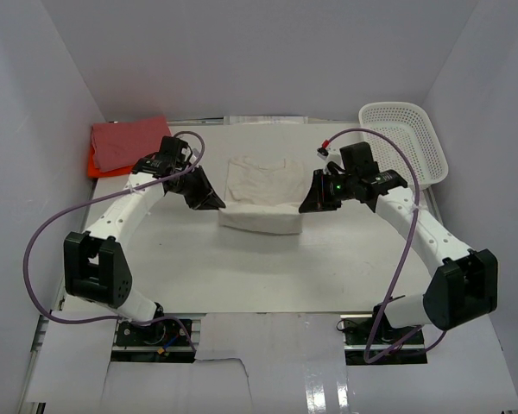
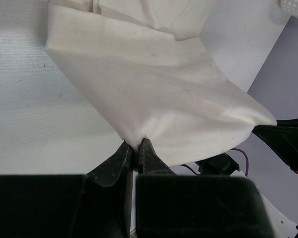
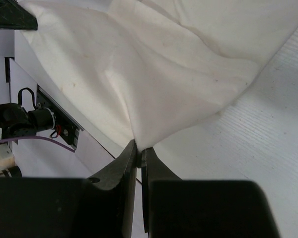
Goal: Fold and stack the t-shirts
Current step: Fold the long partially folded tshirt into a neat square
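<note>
The left end effector point(image 2: 137, 148) is clamped shut on the near-left corner of the cream shirt point(image 1: 261, 185). The right end effector point(image 3: 139, 148) is clamped shut on its near-right corner. The shirt hangs between them, its far part resting mid-tabletop point(image 1: 259, 276). The pink-red shirt point(image 1: 131, 140) lies on the orange shirt point(image 1: 92, 166) at far left. The basket point(image 1: 419, 147) sits at far right.

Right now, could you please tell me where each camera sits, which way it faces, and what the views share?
Top external: above and behind the robot, looking down at the table; left arm and right arm show.
Left wrist: rides the left arm, faces along the left gripper pinching the cream t-shirt.
Right wrist: rides the right arm, faces along the right gripper pinching that shirt.
Shared: all show that shirt.
</note>
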`<state>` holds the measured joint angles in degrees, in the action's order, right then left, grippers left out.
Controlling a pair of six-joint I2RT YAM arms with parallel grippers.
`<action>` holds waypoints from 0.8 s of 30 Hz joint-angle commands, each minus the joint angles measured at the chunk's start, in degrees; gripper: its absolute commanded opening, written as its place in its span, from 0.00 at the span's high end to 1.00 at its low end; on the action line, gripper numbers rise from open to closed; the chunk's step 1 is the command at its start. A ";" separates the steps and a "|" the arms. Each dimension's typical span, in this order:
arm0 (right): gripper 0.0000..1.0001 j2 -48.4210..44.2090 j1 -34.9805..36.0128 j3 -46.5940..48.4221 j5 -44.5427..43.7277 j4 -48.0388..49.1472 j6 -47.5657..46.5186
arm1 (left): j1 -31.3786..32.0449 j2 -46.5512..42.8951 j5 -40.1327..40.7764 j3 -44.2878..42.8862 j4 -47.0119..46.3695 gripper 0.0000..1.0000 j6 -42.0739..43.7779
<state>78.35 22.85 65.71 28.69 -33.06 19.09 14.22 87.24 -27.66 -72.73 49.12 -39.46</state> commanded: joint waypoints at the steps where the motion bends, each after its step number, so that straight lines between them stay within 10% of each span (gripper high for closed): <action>1: 0.92 0.66 -0.70 3.63 0.84 0.10 -1.34 | -0.59 0.12 -0.29 -4.69 0.36 1.00 1.67; 24: 0.92 8.49 -4.31 11.01 2.78 -0.60 -2.66 | -3.76 11.63 -3.36 -17.36 1.24 1.00 3.08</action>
<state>86.39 19.44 73.82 30.39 -33.50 17.69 11.44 98.94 -30.55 -87.24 50.85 -37.74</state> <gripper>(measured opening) 0.088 0.143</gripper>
